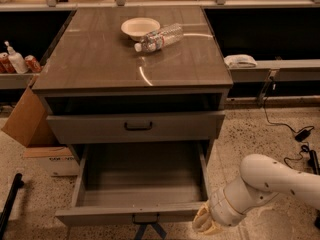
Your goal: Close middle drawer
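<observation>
One grey-brown cabinet fills the centre of the frame. Its middle drawer juts far out at lower centre, a wide, shallow grey box with nothing showing inside and its flat front almost at the bottom edge. My white arm reaches in low from the lower right, so my gripper sits just beside the right end of the front. I judge a push from there would send it home. Whether the gripper is spread or pinched I cannot tell. The small dark handle sits mid-front, untouched.
</observation>
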You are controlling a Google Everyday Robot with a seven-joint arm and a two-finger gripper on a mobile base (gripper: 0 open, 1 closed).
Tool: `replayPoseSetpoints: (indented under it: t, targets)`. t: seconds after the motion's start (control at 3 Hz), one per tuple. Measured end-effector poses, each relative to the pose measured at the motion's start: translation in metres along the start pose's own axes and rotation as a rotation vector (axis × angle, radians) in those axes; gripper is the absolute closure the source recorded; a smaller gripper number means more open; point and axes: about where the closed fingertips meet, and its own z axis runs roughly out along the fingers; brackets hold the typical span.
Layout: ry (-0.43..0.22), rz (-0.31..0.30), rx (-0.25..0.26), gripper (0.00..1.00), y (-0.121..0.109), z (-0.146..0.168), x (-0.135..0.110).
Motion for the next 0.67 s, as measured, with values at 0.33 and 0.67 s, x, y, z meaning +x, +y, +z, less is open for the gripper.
replayPoseSetpoints:
  t: [0.33, 0.67]
  targets:
    - [0.042, 0.023, 0.0, 1.0, 0.0, 0.019, 0.018]
    - [0.076, 0.06, 0.013, 1.0, -0.007, 0.039, 0.044]
